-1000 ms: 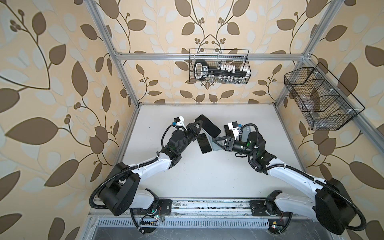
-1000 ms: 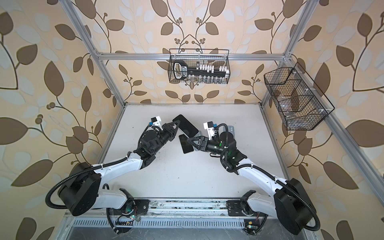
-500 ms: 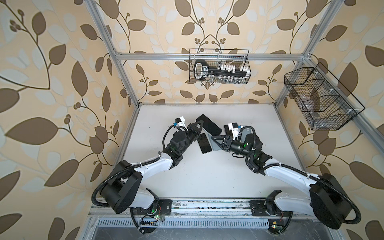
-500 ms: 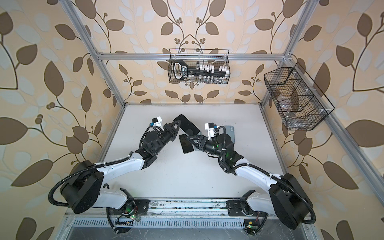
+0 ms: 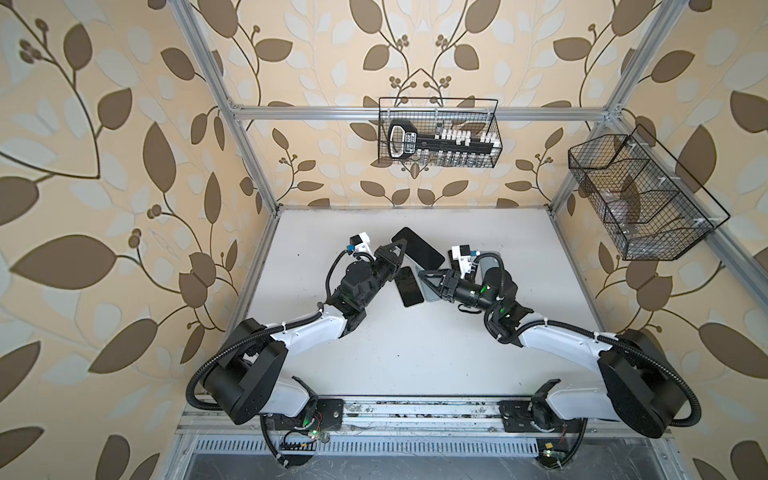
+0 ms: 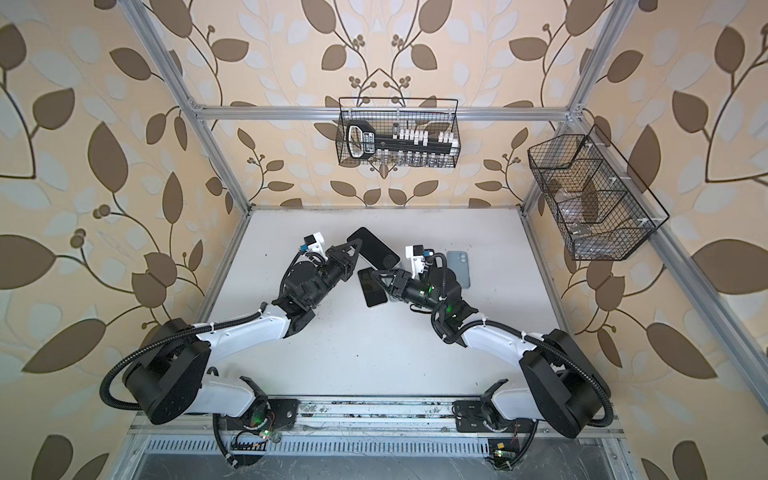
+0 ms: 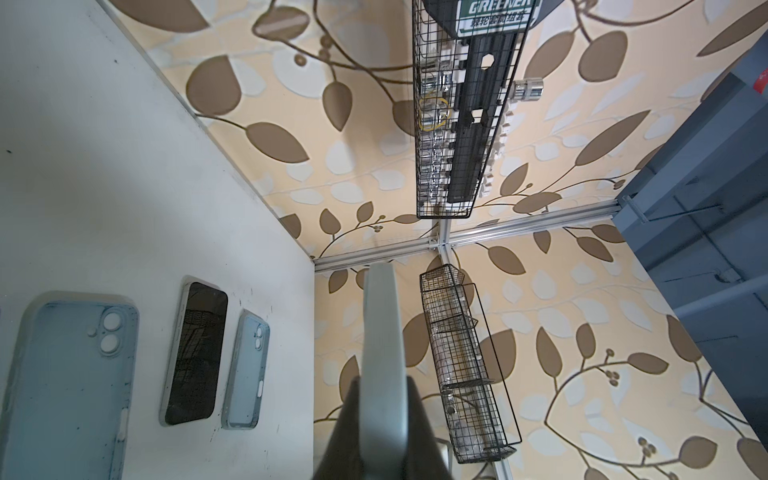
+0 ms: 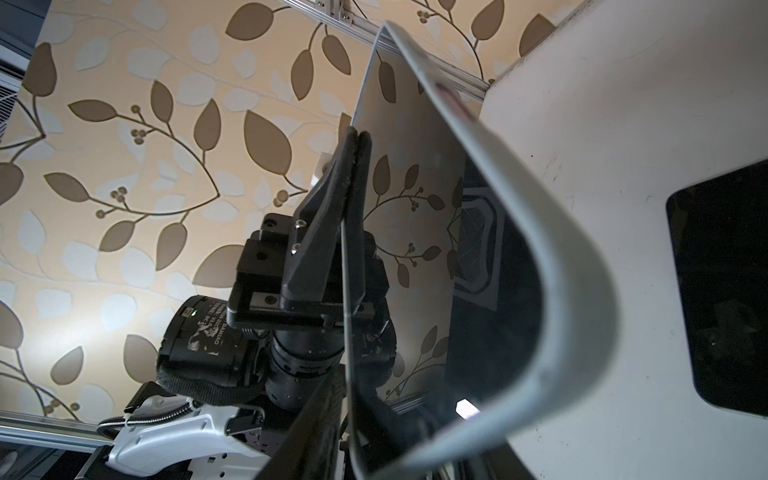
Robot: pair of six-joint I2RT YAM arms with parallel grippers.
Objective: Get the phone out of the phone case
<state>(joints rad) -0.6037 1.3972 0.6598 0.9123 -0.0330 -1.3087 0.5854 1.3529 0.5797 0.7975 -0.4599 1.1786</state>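
The right pincer has its tips at the nearest corner of the phone, which is lifted off the table and tilted. In the right wrist view one dark finger shows beside the phone's thin edge. Its partner is hidden, so I cannot tell whether the jaws are pinching the rim or only standing around it.

Just ahead of those tips the grey case wraps the phone. Its rim bows along the side closest to this pincer, and the glossy screen is turned toward it.

From the right pincer's tips the phone's long axis runs away toward the left pincer. That one is pressed shut on the far end of the phone, case and all, and holds it tilted.

The right arm is therefore nearer the free end. As I judge it, the coming move is to catch the rim there and peel it back across the short axis while the left pincer holds firm.

Flat on the table below lie two spare phones and two empty cases, none of them in play.
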